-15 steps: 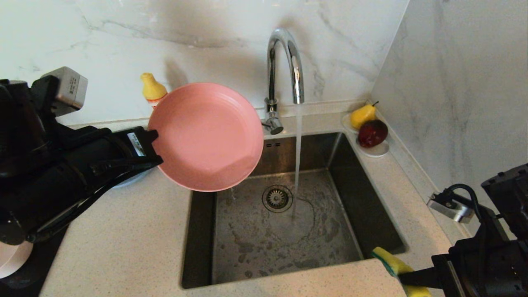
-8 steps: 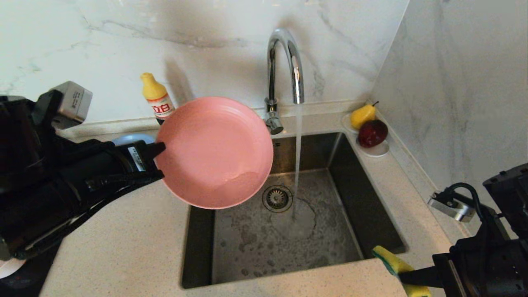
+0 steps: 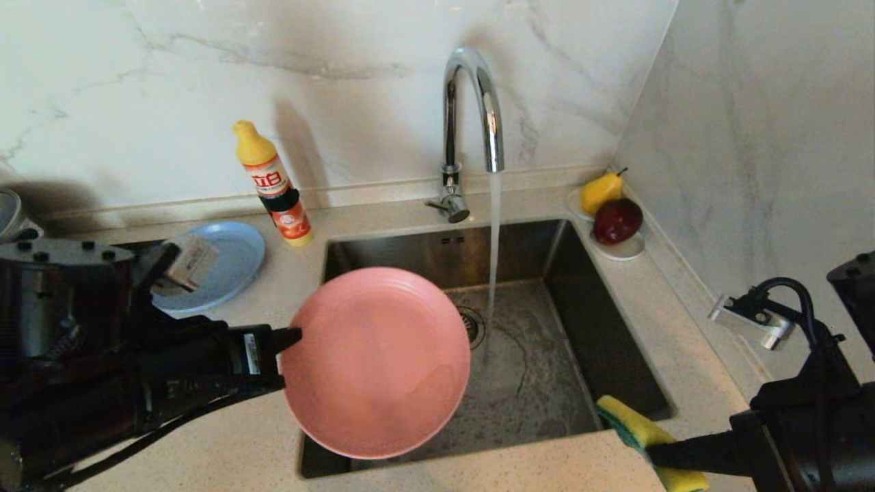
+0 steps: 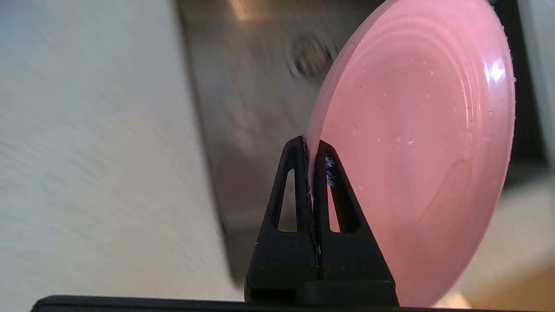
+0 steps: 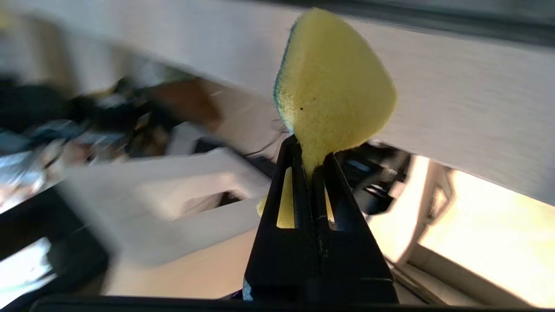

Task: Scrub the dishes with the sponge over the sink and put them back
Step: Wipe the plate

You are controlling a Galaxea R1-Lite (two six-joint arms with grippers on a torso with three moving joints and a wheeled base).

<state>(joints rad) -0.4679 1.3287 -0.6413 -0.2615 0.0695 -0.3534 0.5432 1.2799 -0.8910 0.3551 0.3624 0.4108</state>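
As left hand grips, pink plate overhangs sink edge

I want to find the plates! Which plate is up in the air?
The pink plate: the left hand pinches its rim above the sink. The blue plate lies flat on the counter.

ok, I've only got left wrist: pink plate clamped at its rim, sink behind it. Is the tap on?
Observer: Yes. The faucet pours a stream into the sink, just right of the pink plate and missing it.
Operator: Sponge?
Observer: The right claw is shut on the sponge, over the sink's near right corner.
Operator: Other dishes out?
Observer: A grey-blue plate lies on the counter left of the sink, beside a detergent bottle.
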